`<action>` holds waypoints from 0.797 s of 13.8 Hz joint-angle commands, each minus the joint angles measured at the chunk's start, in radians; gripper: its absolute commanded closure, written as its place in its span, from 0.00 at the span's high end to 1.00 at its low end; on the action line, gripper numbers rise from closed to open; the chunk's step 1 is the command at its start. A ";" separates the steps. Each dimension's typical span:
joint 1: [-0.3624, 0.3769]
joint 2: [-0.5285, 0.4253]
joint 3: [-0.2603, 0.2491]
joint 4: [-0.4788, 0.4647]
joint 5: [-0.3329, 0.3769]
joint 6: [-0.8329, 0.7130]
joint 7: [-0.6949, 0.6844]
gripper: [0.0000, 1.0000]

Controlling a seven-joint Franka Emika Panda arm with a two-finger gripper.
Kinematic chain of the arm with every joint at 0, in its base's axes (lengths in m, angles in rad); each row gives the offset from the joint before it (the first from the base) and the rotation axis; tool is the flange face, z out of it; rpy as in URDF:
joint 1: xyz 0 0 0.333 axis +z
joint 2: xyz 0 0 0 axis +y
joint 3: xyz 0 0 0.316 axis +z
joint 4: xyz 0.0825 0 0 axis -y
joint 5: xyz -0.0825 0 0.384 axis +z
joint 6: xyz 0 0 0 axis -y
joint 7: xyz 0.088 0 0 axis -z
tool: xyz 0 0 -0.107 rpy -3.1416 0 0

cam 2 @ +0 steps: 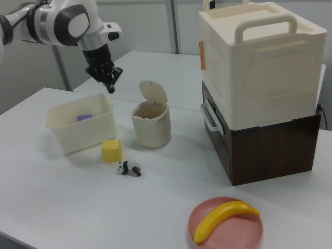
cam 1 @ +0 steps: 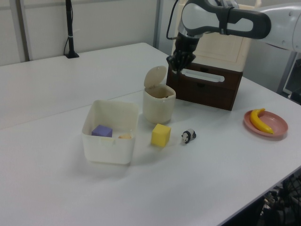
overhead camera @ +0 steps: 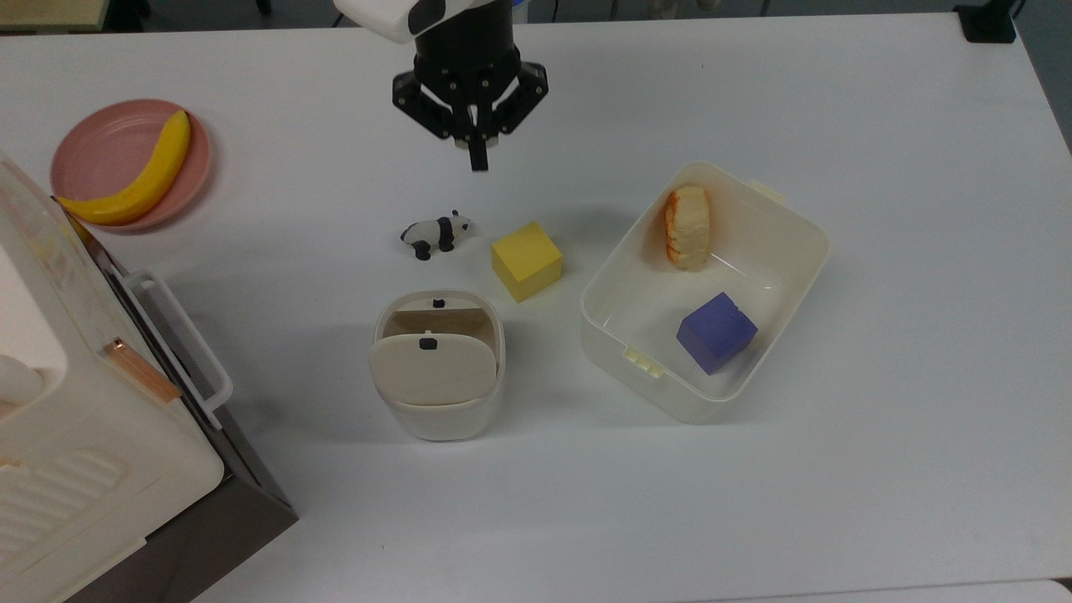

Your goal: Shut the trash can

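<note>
A small cream-white rounded-square plastic trash can (overhead camera: pixel 437 368) stands mid-tabletop (overhead camera: pixel 837 502), its hinged beige lid (cam 1: pixel 154 76) tilted upright and open. The robot's black two-finger hand (overhead camera: pixel 478 159) hovers above, clenched and empty. The can looks light, stiff and easily tipped; a gentle downward push on the lid's raised top edge should swing it shut.

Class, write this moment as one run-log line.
gripper: shut, in the air, holding nothing | trash can: lid up, untouched | step: approach to lid
</note>
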 commanded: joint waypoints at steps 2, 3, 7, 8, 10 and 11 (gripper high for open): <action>0.001 0.098 -0.024 0.020 0.057 0.339 0.090 0.00; 0.001 0.122 -0.024 0.029 0.054 0.403 0.115 0.00; 0.004 0.214 -0.063 0.110 0.023 0.579 0.132 0.00; 0.004 0.225 -0.074 0.116 0.020 0.614 0.132 0.00; 0.005 0.249 -0.094 0.116 -0.007 0.703 0.132 0.00; 0.004 0.263 -0.105 0.118 -0.033 0.717 0.129 0.00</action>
